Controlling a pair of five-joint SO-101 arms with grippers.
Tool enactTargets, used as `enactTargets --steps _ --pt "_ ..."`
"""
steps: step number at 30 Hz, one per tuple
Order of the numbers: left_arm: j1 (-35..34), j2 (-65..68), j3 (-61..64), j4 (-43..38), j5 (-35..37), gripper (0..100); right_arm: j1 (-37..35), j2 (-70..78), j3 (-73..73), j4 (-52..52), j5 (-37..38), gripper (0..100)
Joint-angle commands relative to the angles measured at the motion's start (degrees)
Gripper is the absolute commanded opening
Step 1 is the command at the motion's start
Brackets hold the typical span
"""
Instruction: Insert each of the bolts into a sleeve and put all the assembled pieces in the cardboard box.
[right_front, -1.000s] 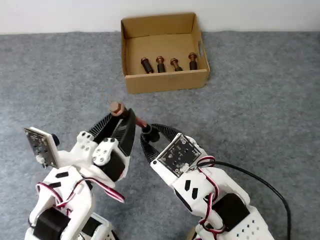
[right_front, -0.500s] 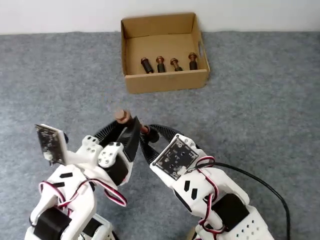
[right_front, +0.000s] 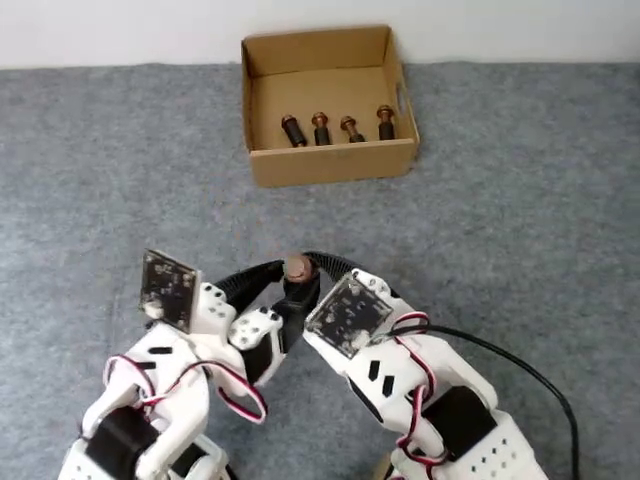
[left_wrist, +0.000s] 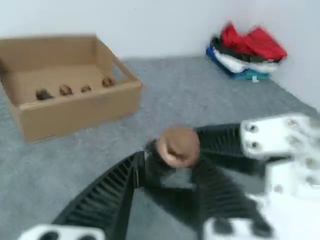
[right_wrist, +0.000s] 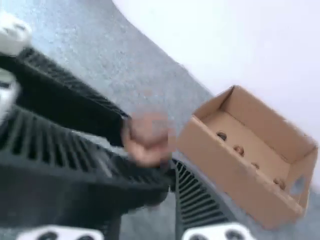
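**A:** At the near middle of the surface (right_front: 520, 200), what are the fingers doing?

**B:** The left fingers (left_wrist: 115, 187) are opening round the bolt (right_front: 297, 267) just under its brown head, which points up. The right fingers (right_wrist: 195, 200) are closed on the dark sleeve (right_front: 300, 292), directly below that head.

**A:** So both sets meet at one spot?

**B:** Yes. The left arm (right_front: 160, 400) comes in from 8 o'clock and the right arm (right_front: 420, 390) from 4 o'clock, their tips crowding round the bolt. I cannot tell how far the shank sits in the sleeve, because the black fingers hide it.

**A:** And the cardboard box (right_front: 330, 165)?

**B:** It is at 12 o'clock from the bolt, well apart, open side up and near the white wall. Four assembled pieces (right_front: 321, 128) lie in a row inside, close to its front wall.

**A:** Anything else?

**B:** A black cable (right_front: 520, 365) trails from the right arm toward 4 o'clock. Folded cloths (left_wrist: 247, 52) lie by the wall.
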Motion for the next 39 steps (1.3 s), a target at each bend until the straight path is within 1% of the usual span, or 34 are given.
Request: enactTargets --steps 1,4,6,10,15,17,18,20,23,24,26,30,32,35,39 --pt "0.88 0.35 -1.71 3.43 -1.05 24 -0.22 -0.66 -1.93 -1.54 0.35 0.8" --pt "-0.7 0.35 -3.3 5.45 -1.23 24 -0.22 -0.66 -1.93 -1.54 0.26 0.8" --pt "-2.11 0.35 -4.53 6.42 -2.9 24 -0.22 -0.66 -1.85 -1.45 0.18 0.8" --pt "-4.31 0.35 -8.48 6.68 -3.87 24 -0.22 -0.66 -1.58 -1.01 0.09 0.8" --pt "-4.75 0.26 -12.44 6.68 -3.87 24 -0.13 -0.66 -1.49 -0.92 0.0 0.8" --pt "-4.75 0.0 -12.79 6.68 -3.96 24 0.92 -0.66 -1.49 -0.66 -0.09 0.8" --pt "-4.75 -0.09 -12.88 6.68 -3.96 22 2.07 -0.57 -1.49 0.13 -0.18 0.8" --pt "-4.75 -0.09 -12.79 6.68 -3.96 16 4.97 -0.57 -1.49 2.07 -1.49 0.8" --pt "-5.19 -0.09 -11.82 6.33 -4.04 2 10.77 -0.57 -1.58 5.14 -6.15 0.8" --pt "-6.33 -0.09 -10.95 6.24 -4.04 0 12.79 -0.57 -1.58 6.02 -8.09 0.8" --pt "-9.67 -0.09 -8.66 6.24 -4.31 2 17.1 -0.57 -1.93 7.6 -13.27 0.8" --pt "-18.9 -0.09 -1.19 6.24 -10.29 0 24.31 0.04 -2.02 12.09 -23.74 0.8" --pt "-22.86 -0.09 3.65 6.24 -13.54 0 25.27 0.84 -2.29 14.29 -27.34 0.8" --pt "-26.81 -0.09 9.45 5.8 -17.23 0 25.27 4.88 -6.77 17.19 -32.44 0.8" --pt "-29.1 -0.09 15.96 1.23 -19.52 0 25.27 16.48 -17.67 17.89 -33.58 0.8"
